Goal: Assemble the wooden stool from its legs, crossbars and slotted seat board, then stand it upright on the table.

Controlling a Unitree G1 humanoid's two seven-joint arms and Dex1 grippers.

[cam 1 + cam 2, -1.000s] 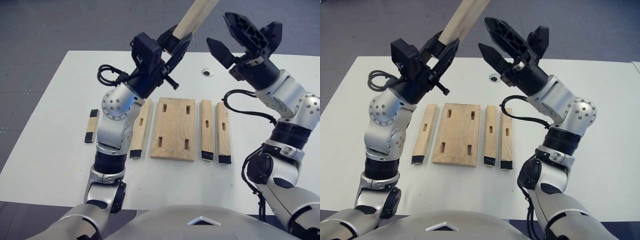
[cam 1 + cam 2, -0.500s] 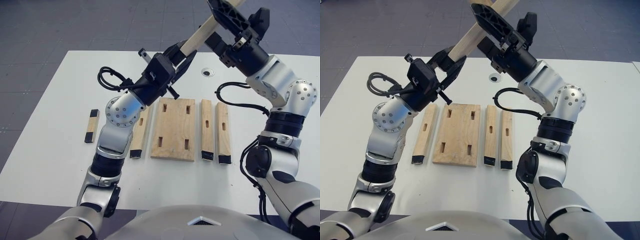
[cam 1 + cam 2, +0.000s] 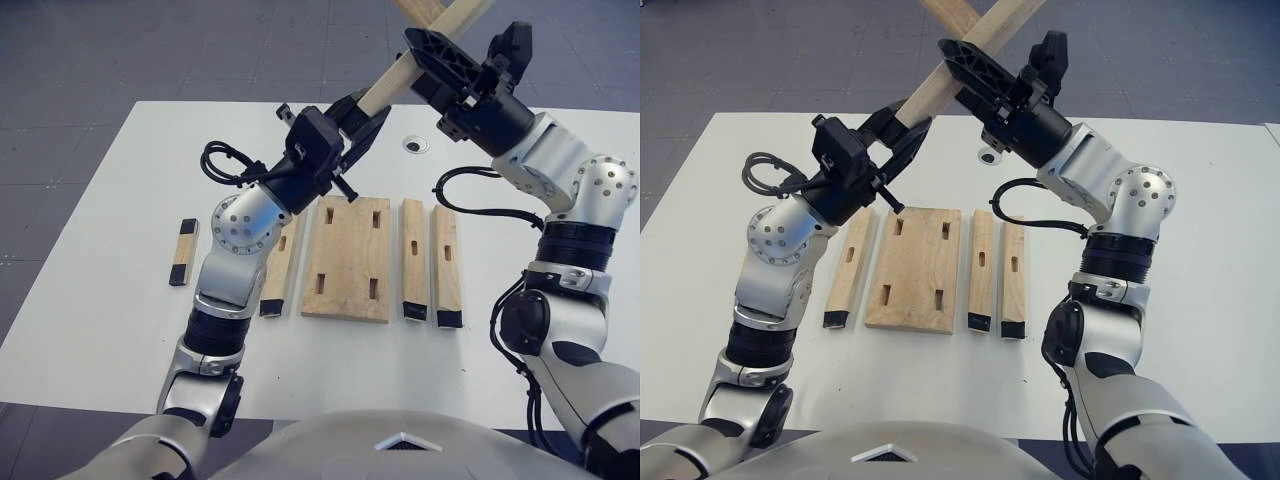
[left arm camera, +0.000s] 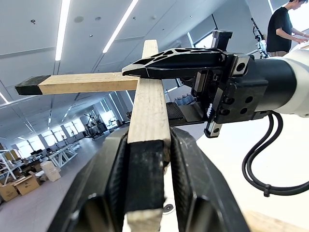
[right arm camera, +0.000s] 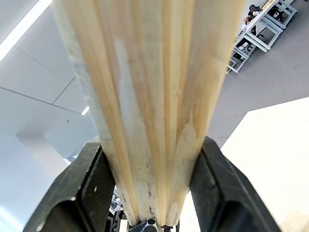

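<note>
My left gripper (image 3: 360, 105) is shut on the black-tipped lower end of a wooden leg (image 3: 400, 72), held in the air above the table's far half and slanting up to the right. Higher along that leg my right gripper (image 3: 462, 35) is shut, with wood pressed between both fingers (image 5: 91, 188) in the right wrist view. A second black-tipped wooden piece (image 4: 82, 83) crosses the leg near its middle. The slotted seat board (image 3: 347, 257) lies flat on the white table (image 3: 100, 300). Two legs (image 3: 414, 258) (image 3: 446, 265) lie to its right. Another leg (image 3: 280, 270) lies to its left, partly behind my left arm.
A short crossbar with black ends (image 3: 183, 252) lies alone on the left of the table. A round cable hole (image 3: 414, 145) sits near the far edge. Bare tabletop runs along the front edge and the right side.
My right gripper, open and apart from the leg a second ago, swung left and shut on it. My left arm tilted the leg lower, bringing the crossing piece into view.
</note>
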